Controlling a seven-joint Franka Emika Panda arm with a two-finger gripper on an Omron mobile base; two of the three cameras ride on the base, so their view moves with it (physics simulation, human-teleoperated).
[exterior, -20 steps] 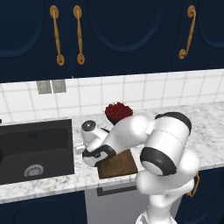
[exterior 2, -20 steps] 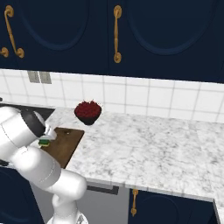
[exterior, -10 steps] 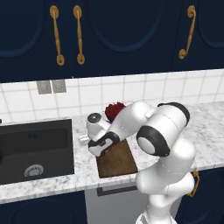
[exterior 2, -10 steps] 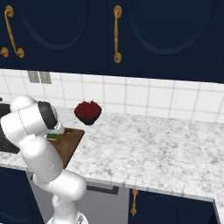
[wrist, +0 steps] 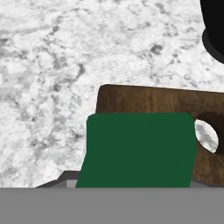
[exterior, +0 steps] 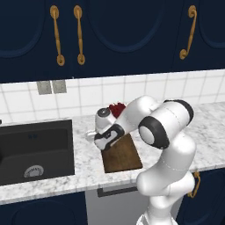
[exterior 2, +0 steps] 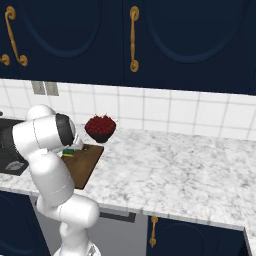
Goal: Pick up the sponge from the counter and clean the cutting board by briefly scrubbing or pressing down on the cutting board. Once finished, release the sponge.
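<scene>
At the bottom centre of the hand view, the sponge [wrist: 139, 150] fills the space between the jaws; fingertips hidden behind it, so the gripper [exterior: 107, 141] appears clamped on it. Its lower edge is cut off. Beneath lies the cutting board [wrist: 153, 101], hole partly covered. Beyond, the counter [wrist: 52, 61]; upper right, a dark bowl [wrist: 214, 26], cropped.

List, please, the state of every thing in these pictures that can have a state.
sponge: held in the gripper, green side up, over the hole end of the board
gripper: closed on the sponge
cutting board: lying flat on the counter
bowl: upright, full of red pieces, behind the board
cabinet doors: shut
</scene>
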